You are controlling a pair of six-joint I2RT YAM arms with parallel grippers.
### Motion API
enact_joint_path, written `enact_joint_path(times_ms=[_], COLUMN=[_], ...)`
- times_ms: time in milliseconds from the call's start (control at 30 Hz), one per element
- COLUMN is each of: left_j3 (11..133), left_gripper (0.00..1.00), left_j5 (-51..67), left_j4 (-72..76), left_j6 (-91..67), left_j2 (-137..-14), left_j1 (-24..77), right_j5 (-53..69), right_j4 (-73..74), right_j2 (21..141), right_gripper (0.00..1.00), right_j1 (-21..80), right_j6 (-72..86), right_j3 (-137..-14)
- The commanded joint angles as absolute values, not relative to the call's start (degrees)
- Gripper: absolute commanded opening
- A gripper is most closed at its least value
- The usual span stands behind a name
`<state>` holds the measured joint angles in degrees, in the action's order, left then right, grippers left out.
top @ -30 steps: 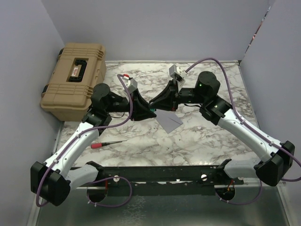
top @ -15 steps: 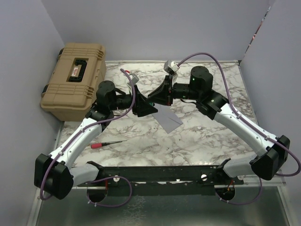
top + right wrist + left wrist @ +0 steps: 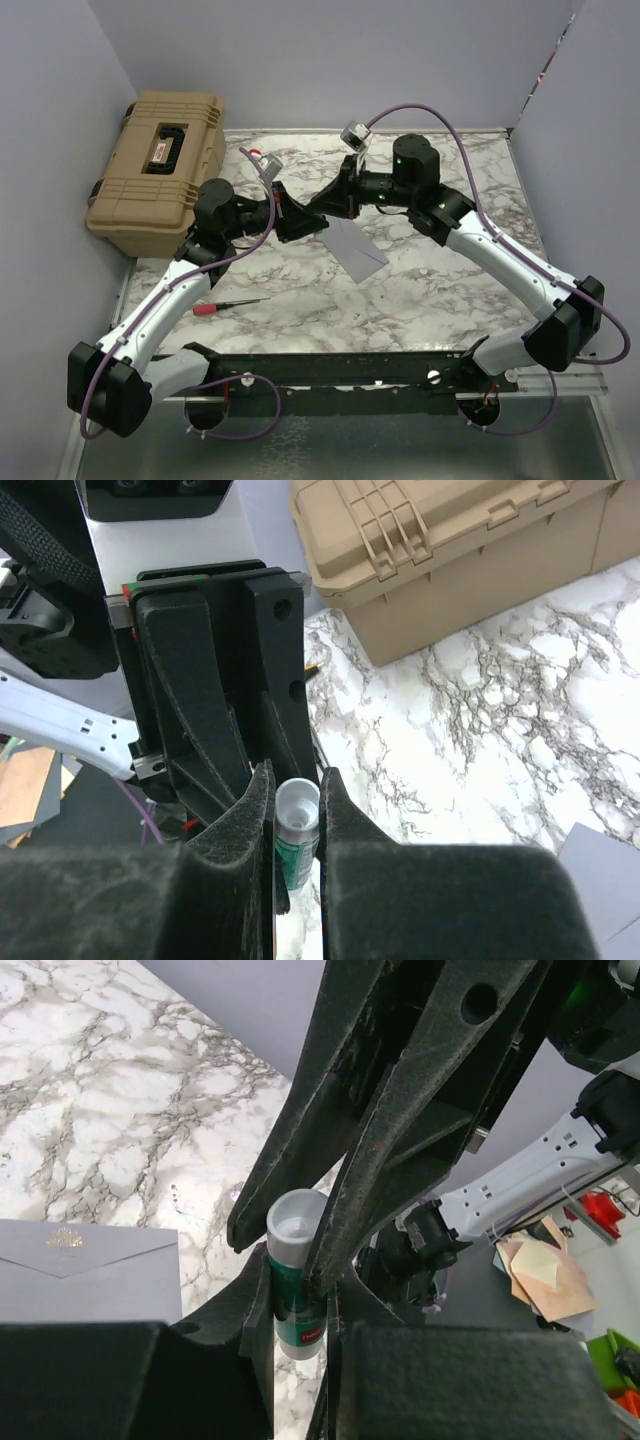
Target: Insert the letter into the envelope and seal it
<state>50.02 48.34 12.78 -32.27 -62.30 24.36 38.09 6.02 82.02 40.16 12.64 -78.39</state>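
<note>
The grey-lilac envelope lies flat on the marble table, flap side up with a gold crest, also at the left of the left wrist view. The letter does not show in any view. Above the table and just left of the envelope, my left gripper and right gripper meet tip to tip. A green glue stick with pale ends spans them. My left gripper is shut on its green body. My right gripper is shut on the glue stick near its other end.
A tan hard case stands at the back left, partly off the table. A red-handled screwdriver lies at the front left. Lilac walls close in the back and both sides. A black rail runs along the near edge.
The joined grippers have shifted back and slightly left, uncovering more of the envelope. The left wrist has turned and the right arm has reached further left.
</note>
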Motion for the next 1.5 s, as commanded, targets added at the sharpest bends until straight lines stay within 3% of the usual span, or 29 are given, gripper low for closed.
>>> enact_joint_path(times_ms=[0, 100, 200, 400, 833, 1000, 1100, 1400, 1467], left_j3=[49.0, 48.4, 47.8, 47.0, 48.6, 48.9, 48.7, 50.0, 50.5], left_gripper=[0.0, 0.0, 0.0, 0.0, 0.0, 0.0, 0.02, 0.07, 0.09], left_j5=[42.2, 39.0, 33.3, 21.6, 19.0, 20.0, 20.7, 23.2, 24.0], left_j4=[18.9, 18.7, 18.1, 16.5, 15.8, 15.0, 14.8, 13.1, 12.8], left_j6=[-36.3, -37.1, -38.8, -43.3, -49.3, -50.4, -51.5, -52.5, -52.9], left_j2=[-61.4, -61.2, -60.8, -60.7, -60.5, -60.6, -60.4, -60.5, -60.6], left_j1=[23.8, 23.8, 23.7, 23.7, 23.7, 23.7, 23.7, 23.7, 23.8], right_j5=[35.6, 24.1, 15.1, 18.3, 24.6, 25.5, 25.7, 27.0, 27.8], right_j4=[10.5, 10.2, 7.3, -1.4, -4.6, -7.3, -6.9, -8.0, -7.9], right_j2=[83.2, 80.9, 76.3, 69.4, 79.1, 82.8, 84.8, 85.9, 86.0], right_gripper=[0.15, 0.57, 0.74, 0.8, 0.8, 0.8, 0.74, 0.28, 0.13], right_j1=[40.9, 40.9, 40.9, 41.0, 41.5, 41.5, 41.5, 41.5, 41.4], right_j6=[19.0, 25.0, 28.3, 27.9, 26.3, 27.1, 27.0, 24.2, 22.9], right_j3=[-79.2, -77.5, -72.2, -61.5, -67.2, -69.9, -71.9, -72.5, -72.7])
